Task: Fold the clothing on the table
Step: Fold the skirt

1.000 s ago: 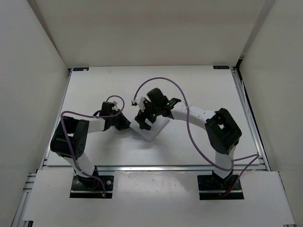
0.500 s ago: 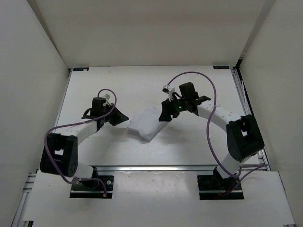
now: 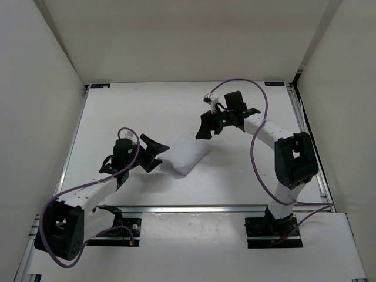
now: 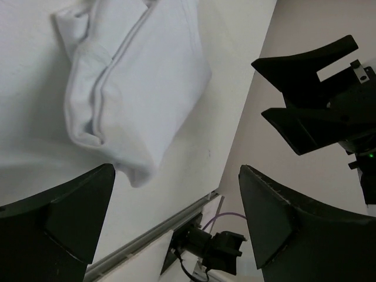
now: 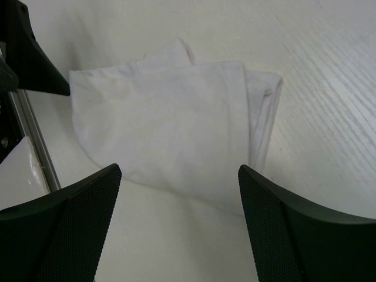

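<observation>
The clothing (image 3: 187,154) lies on the table (image 3: 129,111) as a small folded white bundle, free of both grippers. My left gripper (image 3: 156,153) hangs open just left of it, with nothing between its fingers. In the left wrist view the clothing (image 4: 135,76) shows stacked folded edges ahead of the open left gripper (image 4: 176,217). My right gripper (image 3: 203,128) stands open and empty just beyond the bundle's far right corner. In the right wrist view the clothing (image 5: 170,123) lies past the open right gripper (image 5: 179,229).
White walls enclose the table on three sides, and an aluminium rail (image 3: 194,207) runs along the near edge. The right gripper (image 4: 317,100) shows in the left wrist view. A left finger (image 5: 29,59) shows at the top left of the right wrist view.
Both grippers have left the clothing. The left gripper has opened and risen. The right arm has pulled away to the far right. The folded bundle stays put.
</observation>
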`<state>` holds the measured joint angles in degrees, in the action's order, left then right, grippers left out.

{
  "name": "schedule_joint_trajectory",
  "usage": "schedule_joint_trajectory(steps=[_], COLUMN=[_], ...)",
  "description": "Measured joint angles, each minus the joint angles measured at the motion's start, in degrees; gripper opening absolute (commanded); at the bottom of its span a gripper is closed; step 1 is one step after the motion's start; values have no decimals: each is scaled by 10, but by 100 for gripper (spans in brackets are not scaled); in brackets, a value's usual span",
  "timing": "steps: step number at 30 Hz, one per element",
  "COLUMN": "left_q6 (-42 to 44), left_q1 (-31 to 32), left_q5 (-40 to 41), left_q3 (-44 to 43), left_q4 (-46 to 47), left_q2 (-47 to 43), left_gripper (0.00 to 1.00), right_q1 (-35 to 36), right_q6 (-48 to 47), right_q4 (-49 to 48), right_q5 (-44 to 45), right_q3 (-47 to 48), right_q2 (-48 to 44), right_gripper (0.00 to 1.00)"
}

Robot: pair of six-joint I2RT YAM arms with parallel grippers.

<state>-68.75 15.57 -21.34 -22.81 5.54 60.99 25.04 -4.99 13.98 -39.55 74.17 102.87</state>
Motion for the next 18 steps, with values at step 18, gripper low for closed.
schedule_joint_trajectory(steps=[18], left_q6=[-13], left_q1=[21], left_q5=[59], left_q3=[-18], left_q4=[61], left_q2=[158], left_gripper=[99], right_q1=[-52], right_q6=[-8], right_q4=[28], right_q5=[-36], right_q3=[1], right_q2=[8], right_gripper=[84])
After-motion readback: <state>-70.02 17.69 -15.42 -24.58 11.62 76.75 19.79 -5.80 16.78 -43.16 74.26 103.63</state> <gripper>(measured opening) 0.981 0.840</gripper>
